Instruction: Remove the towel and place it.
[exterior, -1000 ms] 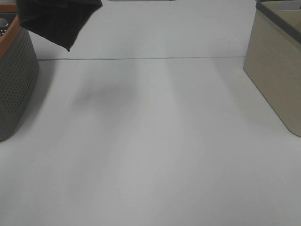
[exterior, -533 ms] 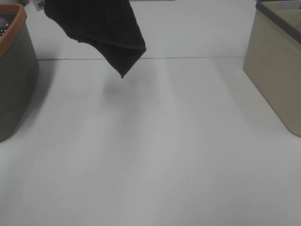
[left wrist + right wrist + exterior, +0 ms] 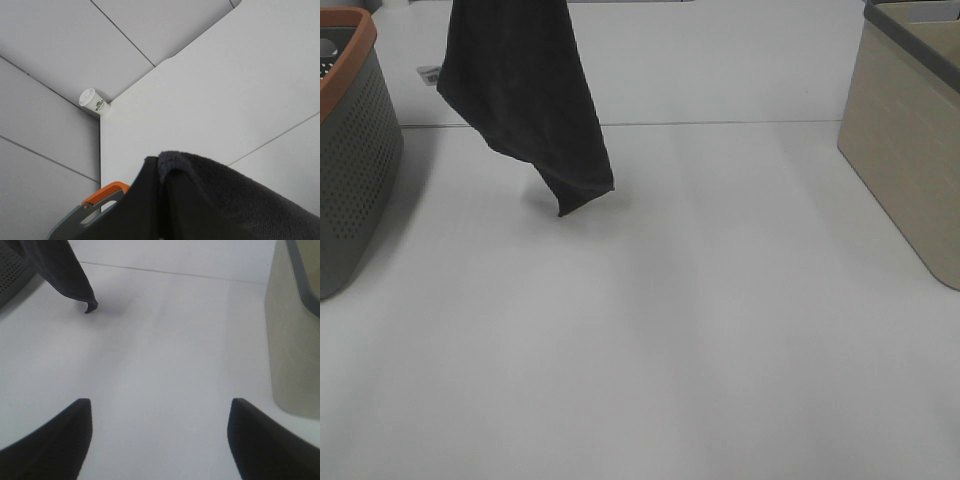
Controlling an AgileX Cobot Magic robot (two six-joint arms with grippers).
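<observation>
The towel (image 3: 525,100) hangs upper left, top cropped, pinched by the left tool (image 3: 161,180); worktop (image 3: 700,330) stretches between grey basket (image 3: 350,170) and beige basket (image 3: 910,150); right tool (image 3: 160,440) spread wide, empty.

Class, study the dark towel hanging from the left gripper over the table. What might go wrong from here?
1. The left gripper holds the towel by its top alone, so the plush cloth may slip out.
2. The towel's lower corner hangs close to the table; lowering it could drag and bunch the cloth.
3. The grey basket stands near on the left; a swinging towel might catch its rim.
</observation>
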